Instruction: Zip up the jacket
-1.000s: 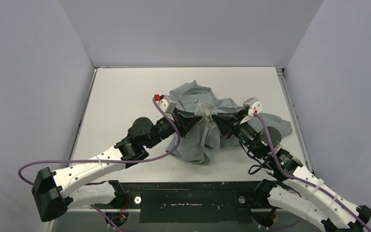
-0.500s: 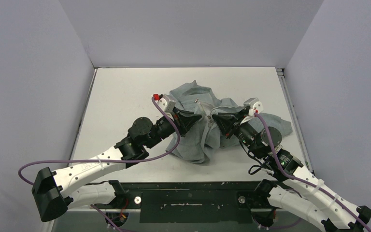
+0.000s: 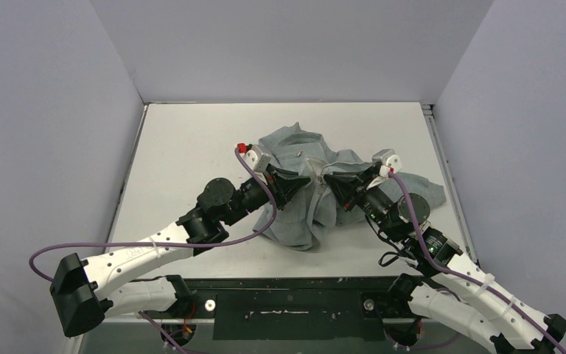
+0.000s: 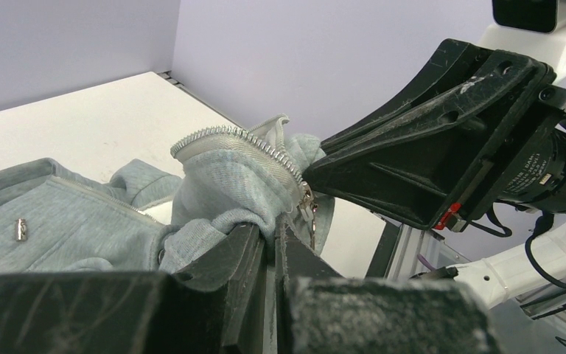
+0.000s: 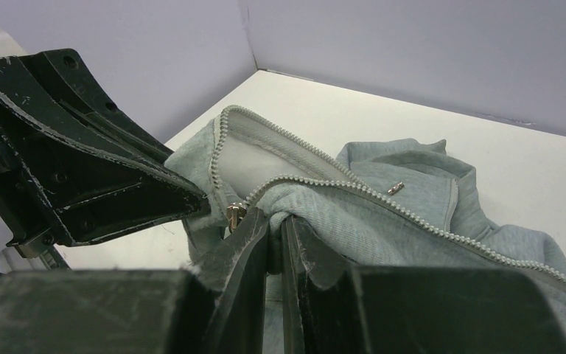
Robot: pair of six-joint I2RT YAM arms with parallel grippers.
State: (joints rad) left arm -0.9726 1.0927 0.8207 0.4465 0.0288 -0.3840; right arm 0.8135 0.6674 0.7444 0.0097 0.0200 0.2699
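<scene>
The light grey jacket (image 3: 295,217) lies crumpled mid-table, its front edges lifted between the two arms. My left gripper (image 3: 304,183) is shut on a fold of the fabric (image 4: 228,173) just beside the zipper teeth, as the left wrist view (image 4: 274,227) shows. My right gripper (image 3: 329,181) faces it and is shut on the opposite zipper edge (image 5: 275,217). The metal zipper slider (image 5: 233,215) hangs between the two sets of fingertips, also visible in the left wrist view (image 4: 307,203). The zipper teeth (image 5: 427,225) run open across the chest.
The white table (image 3: 191,140) is enclosed by pale walls on three sides. A small metal fitting (image 3: 295,153) sits on the jacket's far part. A black rail (image 3: 287,302) runs along the near edge between the arm bases. Purple cables (image 3: 155,245) trail from both wrists.
Almost nothing: the left wrist has shifted very slightly, and both grippers keep their hold on the jacket's zipper edges.
</scene>
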